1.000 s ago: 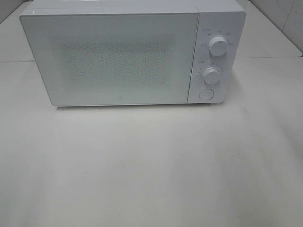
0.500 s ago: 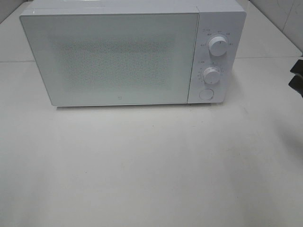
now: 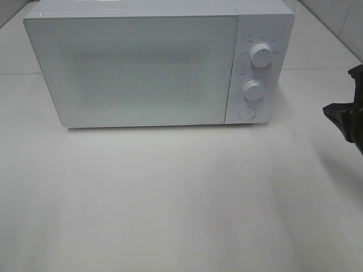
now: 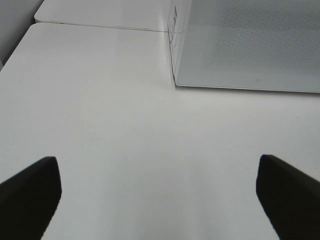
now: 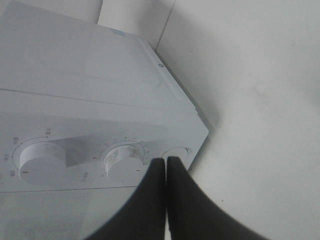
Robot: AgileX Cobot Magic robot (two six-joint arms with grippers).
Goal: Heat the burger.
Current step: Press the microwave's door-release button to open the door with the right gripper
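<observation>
The burger is out of view. A white microwave (image 3: 142, 68) stands at the back of the table with its door shut; nothing shows through the frosted window. My right gripper (image 3: 340, 116) reaches in from the right edge, level with the control panel. In the right wrist view its fingers (image 5: 166, 167) are pressed together with nothing between them, just short of the round button (image 5: 176, 152) and lower knob (image 5: 123, 162). My left gripper (image 4: 160, 200) hangs open and empty over bare table, left of the microwave's front corner (image 4: 176, 82).
The microwave's panel carries an upper knob (image 3: 261, 55), a lower knob (image 3: 254, 90) and a round button (image 3: 247, 113). The white table (image 3: 181, 198) stretches in front of it. A tiled wall (image 3: 340, 22) rises at the back right.
The right gripper has come into the high view from the right edge, moving toward the microwave's panel. The microwave and its door have not moved.
</observation>
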